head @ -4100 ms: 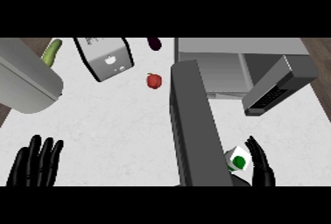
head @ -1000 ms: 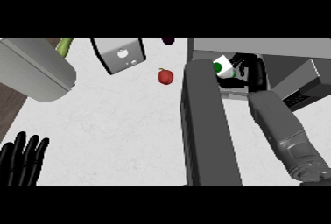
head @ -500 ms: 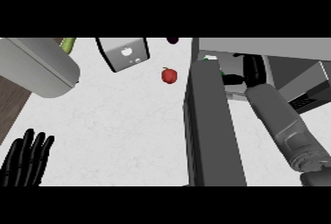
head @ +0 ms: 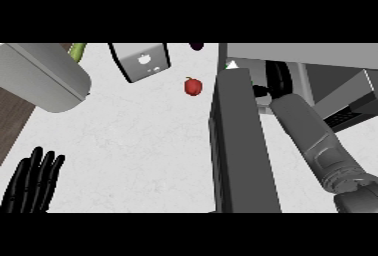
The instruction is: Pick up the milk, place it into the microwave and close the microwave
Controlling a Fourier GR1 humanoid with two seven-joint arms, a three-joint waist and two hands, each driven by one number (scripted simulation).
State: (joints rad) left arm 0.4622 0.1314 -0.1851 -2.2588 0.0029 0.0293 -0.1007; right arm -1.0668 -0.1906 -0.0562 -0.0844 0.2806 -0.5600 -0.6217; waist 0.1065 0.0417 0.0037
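The microwave (head: 325, 55) stands at the top right, and its open dark grey door (head: 238, 145) juts toward me. Only a small white tip of the milk (head: 233, 64) shows inside, just above the door's top edge; the rest is hidden behind the door. My right forearm reaches into the cavity. My right hand (head: 279, 79) is inside, a little to the right of the milk, with its fingers straight and not curled round the milk. My left hand (head: 33, 182) rests open at the lower left, fingers up.
A red pepper (head: 193, 86) lies on the white counter left of the door. Behind it are a dark-rimmed grey board (head: 140, 60), a large grey cylinder (head: 40, 75), a green item (head: 77, 50) and a dark purple item (head: 196, 46). The counter's left edge (head: 22, 125) borders brown floor.
The right hand carried the milk from the lower right up into the microwave. In the last second the milk sank behind the door's edge and the hand came off it.
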